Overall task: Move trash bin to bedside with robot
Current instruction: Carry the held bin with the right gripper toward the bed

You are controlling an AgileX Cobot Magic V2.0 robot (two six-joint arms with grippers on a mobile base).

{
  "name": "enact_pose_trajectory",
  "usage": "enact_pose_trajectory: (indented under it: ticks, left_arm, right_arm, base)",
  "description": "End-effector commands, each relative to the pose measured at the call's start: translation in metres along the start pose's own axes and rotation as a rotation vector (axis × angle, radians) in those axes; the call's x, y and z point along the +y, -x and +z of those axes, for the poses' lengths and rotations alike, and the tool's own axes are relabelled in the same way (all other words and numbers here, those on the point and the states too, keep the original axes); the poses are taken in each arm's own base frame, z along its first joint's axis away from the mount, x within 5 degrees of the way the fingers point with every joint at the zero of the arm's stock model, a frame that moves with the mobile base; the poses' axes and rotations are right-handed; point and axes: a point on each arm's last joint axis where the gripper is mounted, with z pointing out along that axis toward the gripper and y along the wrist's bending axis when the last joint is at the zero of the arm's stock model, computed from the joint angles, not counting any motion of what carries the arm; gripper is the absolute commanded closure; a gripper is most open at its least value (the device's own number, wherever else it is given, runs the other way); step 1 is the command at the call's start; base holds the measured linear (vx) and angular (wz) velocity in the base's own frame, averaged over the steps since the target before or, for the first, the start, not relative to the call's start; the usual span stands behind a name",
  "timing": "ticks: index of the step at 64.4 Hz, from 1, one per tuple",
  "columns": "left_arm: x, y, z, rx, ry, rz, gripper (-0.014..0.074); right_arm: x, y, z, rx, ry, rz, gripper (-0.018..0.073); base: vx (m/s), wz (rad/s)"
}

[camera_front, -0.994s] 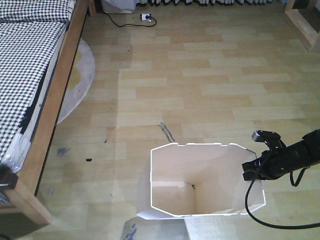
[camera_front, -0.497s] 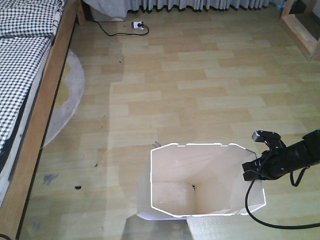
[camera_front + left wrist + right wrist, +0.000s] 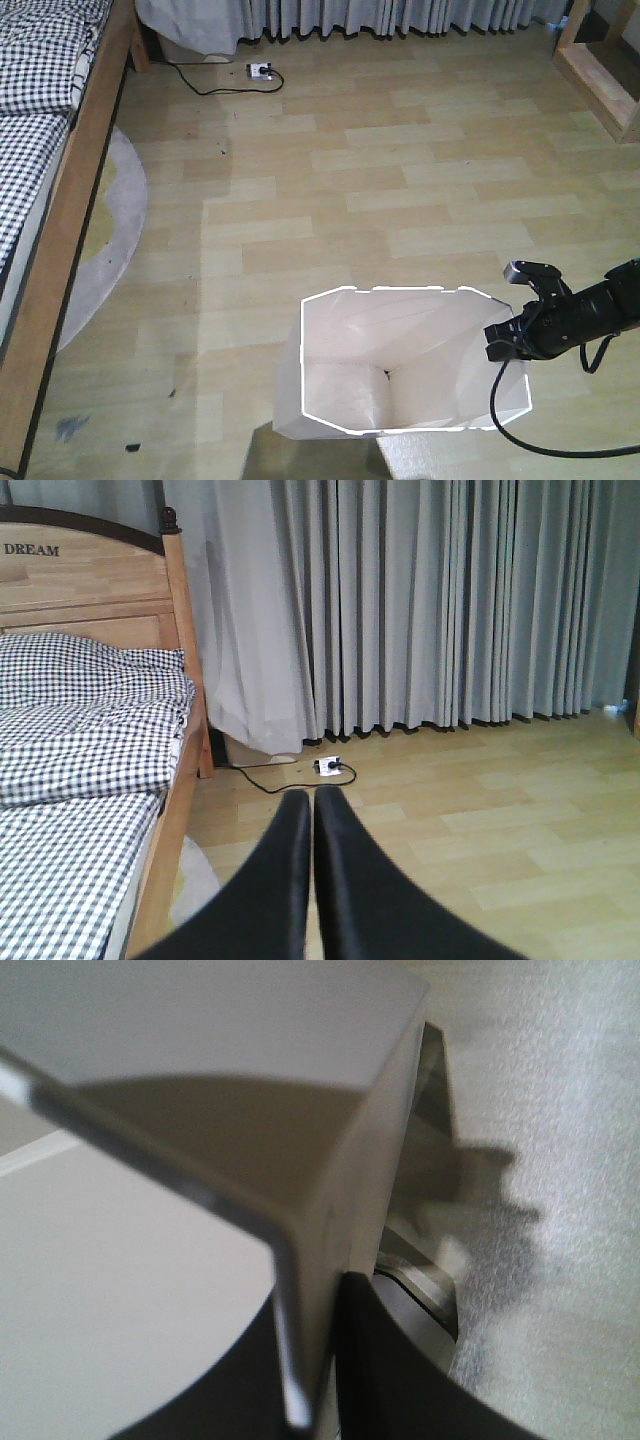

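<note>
The white trash bin [image 3: 400,360] with an octagonal rim and cream inside stands at the bottom middle of the front view. My right gripper [image 3: 508,342] is shut on the bin's right rim; the right wrist view shows the thin bin wall [image 3: 300,1290] pinched between the black fingers. The bed [image 3: 45,150], with a light brown wooden frame and black-and-white checked bedding, runs along the left edge, well left of the bin. It also shows in the left wrist view [image 3: 90,740]. My left gripper [image 3: 312,810] is shut and empty, pointing level ahead toward the curtains.
Grey curtains [image 3: 400,15] hang along the far wall. A white power strip [image 3: 260,70] with a black cable lies on the wood floor near the bed's head. A grey round rug [image 3: 110,240] lies beside the bed. A wooden furniture leg [image 3: 600,70] stands far right.
The room around the bin has slid left and down in the front view: the bed has shifted left, the curtains have come into view. The bin and right gripper keep their place in frame.
</note>
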Motion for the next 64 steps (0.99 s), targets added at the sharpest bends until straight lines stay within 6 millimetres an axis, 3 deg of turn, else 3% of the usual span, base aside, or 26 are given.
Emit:
enact_pose_trajectory:
  ticks: [1,64]
  left_arm:
    - [-0.0004,0.0037,-0.0009,-0.078,-0.007,-0.023,0.0603]
    - [-0.0004,0.0037,-0.0009,-0.078,-0.007,-0.023,0.0603]
  right_arm:
    - [0.023,0.0155,-0.0218,-0.075,0.184,-0.001,0.0564]
    - [0.0231,0.0155,-0.0218,-0.075,0.185,-0.001,0.0564]
  base:
    - [0.34,-0.03]
    - [0.32,-0.03]
